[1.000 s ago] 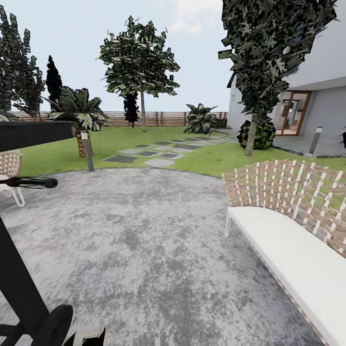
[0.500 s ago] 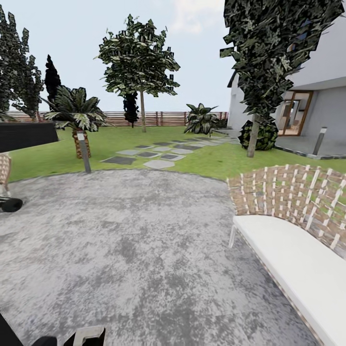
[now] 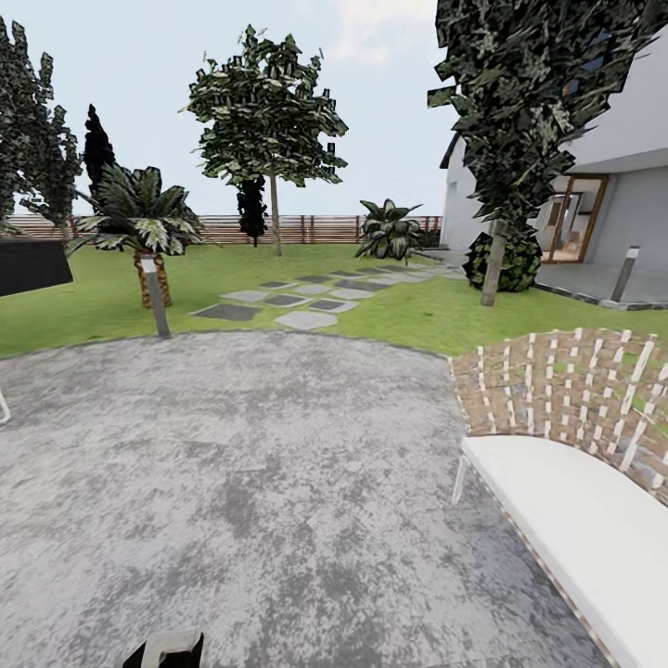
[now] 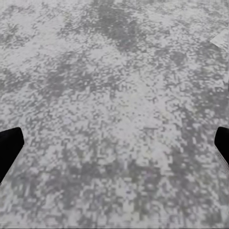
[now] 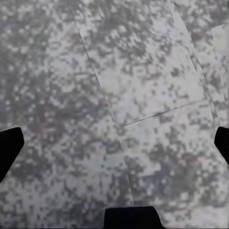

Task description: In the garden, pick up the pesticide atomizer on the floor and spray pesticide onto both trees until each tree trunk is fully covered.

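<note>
A grey stone patio (image 3: 260, 482) is seen up close, with the garden (image 3: 408, 311) lawn beyond it. Both trees are seen far ahead: one trunk (image 3: 276, 215) past the stepping stones (image 3: 297, 299), one trunk (image 3: 493, 263) nearer the house (image 3: 594, 186). The atomizer cannot be spotted. The left pincer (image 4: 114, 148) and right pincer (image 5: 114, 148) are spread wide apart above bare stone, with nothing held. Which arm is nearer cannot be told.

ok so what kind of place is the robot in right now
Most likely a house's back garden: a grey paved patio with a woven bench, a grass lawn crossed by stepping stones, trees, and a slatted wooden fence behind.
</note>
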